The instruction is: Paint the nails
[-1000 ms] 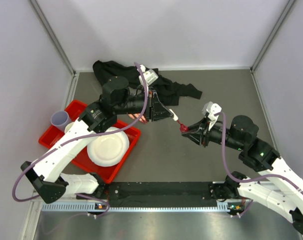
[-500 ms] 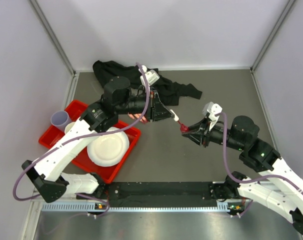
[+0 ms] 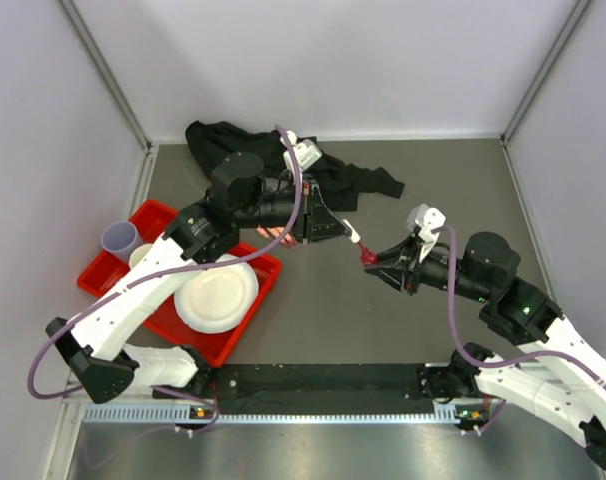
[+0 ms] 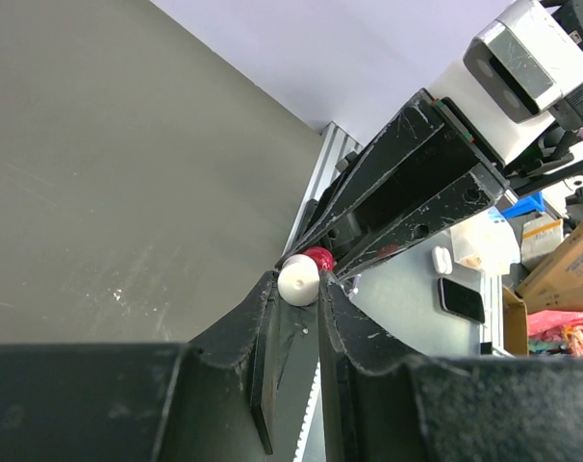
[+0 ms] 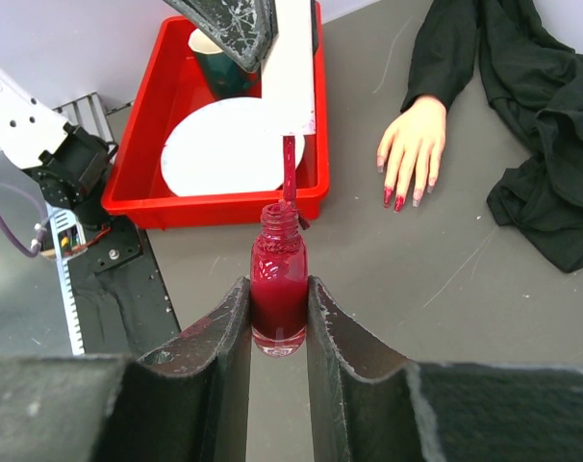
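My right gripper [image 5: 277, 310] is shut on a small red polish bottle [image 5: 279, 285], held upright above the table with its neck uncapped. My left gripper [image 4: 298, 286] is shut on the white cap [image 4: 298, 280], and the cap's red brush stem [image 5: 289, 169] reaches down into the bottle's mouth. In the top view the cap [image 3: 351, 232] and bottle [image 3: 368, 260] meet between the two grippers. The pale mannequin hand [image 5: 413, 142] lies flat on the table with dark-red nails [image 5: 392, 198], its wrist in a black sleeve [image 5: 450, 58].
A red tray [image 3: 151, 220] at the left holds a white plate [image 3: 215, 293] and a cup [image 3: 120, 240]. Black fabric [image 3: 358, 180] is heaped at the back of the table. Grey walls close in on three sides.
The left arm has shifted slightly to the right and back, carrying the cap. The brush stays at the bottle's mouth. The right arm holds still.
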`<state>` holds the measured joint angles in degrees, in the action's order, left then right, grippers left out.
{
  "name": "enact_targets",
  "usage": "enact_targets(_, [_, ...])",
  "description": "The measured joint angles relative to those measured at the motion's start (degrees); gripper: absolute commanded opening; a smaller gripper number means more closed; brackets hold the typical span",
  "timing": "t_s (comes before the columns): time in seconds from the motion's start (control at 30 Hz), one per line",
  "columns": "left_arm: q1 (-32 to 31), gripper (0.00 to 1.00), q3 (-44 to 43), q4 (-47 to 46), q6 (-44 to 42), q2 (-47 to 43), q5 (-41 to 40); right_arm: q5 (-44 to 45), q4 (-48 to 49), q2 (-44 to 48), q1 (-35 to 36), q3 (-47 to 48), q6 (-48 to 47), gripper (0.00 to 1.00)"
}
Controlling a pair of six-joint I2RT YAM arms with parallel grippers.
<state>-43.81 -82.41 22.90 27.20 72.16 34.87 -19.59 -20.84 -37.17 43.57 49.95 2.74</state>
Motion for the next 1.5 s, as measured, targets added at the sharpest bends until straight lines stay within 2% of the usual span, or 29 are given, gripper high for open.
enact_targets(1.5, [-2.2, 0.00, 0.2, -0.1, 0.1, 2.6, 1.7, 0.0, 0.1, 0.1, 0.0, 0.0, 0.0, 0.00])
